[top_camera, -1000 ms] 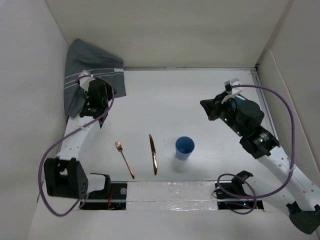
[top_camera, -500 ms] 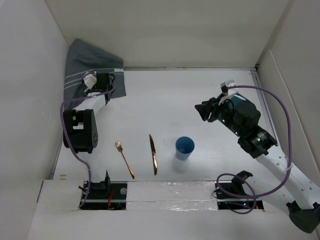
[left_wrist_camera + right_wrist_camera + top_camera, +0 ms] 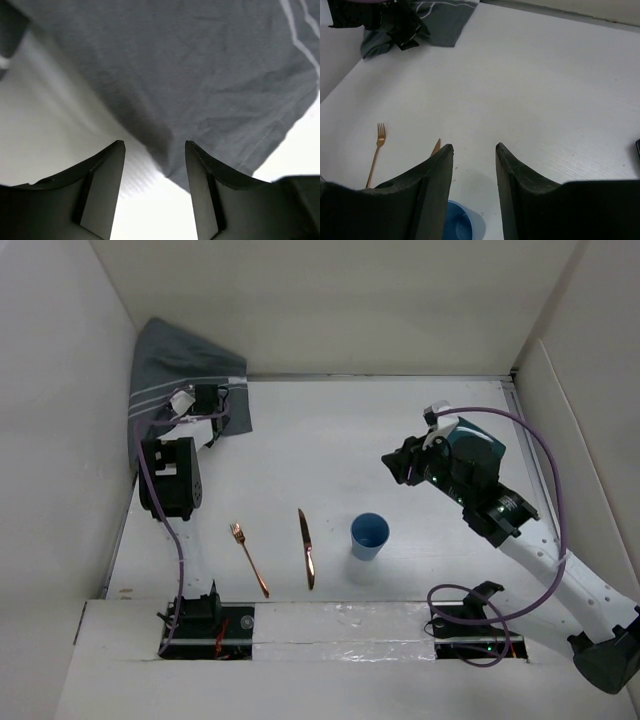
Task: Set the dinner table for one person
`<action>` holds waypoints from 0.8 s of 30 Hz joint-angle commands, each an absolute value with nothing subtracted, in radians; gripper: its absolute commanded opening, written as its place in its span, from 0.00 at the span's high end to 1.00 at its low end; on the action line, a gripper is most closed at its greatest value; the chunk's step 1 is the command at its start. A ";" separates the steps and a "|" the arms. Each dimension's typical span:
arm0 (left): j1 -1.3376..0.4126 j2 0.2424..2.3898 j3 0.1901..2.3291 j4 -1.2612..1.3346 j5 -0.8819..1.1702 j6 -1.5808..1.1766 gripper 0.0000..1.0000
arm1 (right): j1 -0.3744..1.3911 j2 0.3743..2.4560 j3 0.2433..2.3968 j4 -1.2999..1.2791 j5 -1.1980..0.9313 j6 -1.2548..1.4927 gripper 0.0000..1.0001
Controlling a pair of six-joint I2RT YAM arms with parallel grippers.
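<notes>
The white dinner table (image 3: pixel 330 440) carries a copper fork (image 3: pixel 250 558), a copper knife (image 3: pixel 306 548) and a blue cup (image 3: pixel 369 536) in a row near its front edge. A grey striped cloth (image 3: pixel 180 365) lies bunched in the far left corner, partly up the wall. My left gripper (image 3: pixel 207 403) hangs over the cloth's right edge. In the left wrist view it (image 3: pixel 154 143) is open, with a corner of the cloth (image 3: pixel 200 75) lying between and beyond the fingertips. My right gripper (image 3: pixel 398 462) hovers open and empty above the table, behind the cup (image 3: pixel 462 222).
White walls close the table in at the back and on both sides. The left arm's elbow (image 3: pixel 170 475) stands upright near the left wall. The right wrist view shows the fork (image 3: pixel 376 152), the knife's tip (image 3: pixel 436 146) and the cloth (image 3: pixel 440 17) far off.
Both grippers have opened. The left arm has folded up and its gripper has come down at the cloth's right edge. The right gripper has drifted left toward the table's middle.
</notes>
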State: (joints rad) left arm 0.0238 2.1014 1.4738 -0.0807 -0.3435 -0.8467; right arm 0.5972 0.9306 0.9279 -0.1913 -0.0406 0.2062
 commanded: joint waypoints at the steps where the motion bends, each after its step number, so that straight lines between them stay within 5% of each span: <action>1: 0.029 2.111 1.546 -0.081 -0.307 -0.868 0.53 | 0.606 0.939 0.943 -0.150 -0.054 0.195 0.55; 5: 0.029 2.152 1.577 -0.078 -0.252 -0.882 0.70 | 0.606 0.946 0.951 -0.143 -0.051 0.199 0.55; 6: 0.029 2.157 1.571 -0.069 -0.233 -0.882 0.85 | 0.606 0.950 0.951 -0.140 -0.045 0.199 0.55; 9: 0.008 2.148 1.548 -0.008 -0.163 -0.882 1.00 | 0.606 0.962 0.953 -0.133 -0.013 0.201 0.55; 13: -0.084 2.134 1.548 0.073 -0.104 -0.870 1.00 | 0.606 0.991 0.959 -0.104 0.061 0.199 0.54; 24: -0.429 2.120 1.566 0.236 0.139 -0.763 1.00 | 0.516 1.149 0.971 -0.049 0.204 0.250 0.30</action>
State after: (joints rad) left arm -0.3614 2.1643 1.5360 0.1905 0.0433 -0.8337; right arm 0.5556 1.1198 0.9306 -0.1200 0.1242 0.2344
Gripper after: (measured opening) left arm 0.007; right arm 0.697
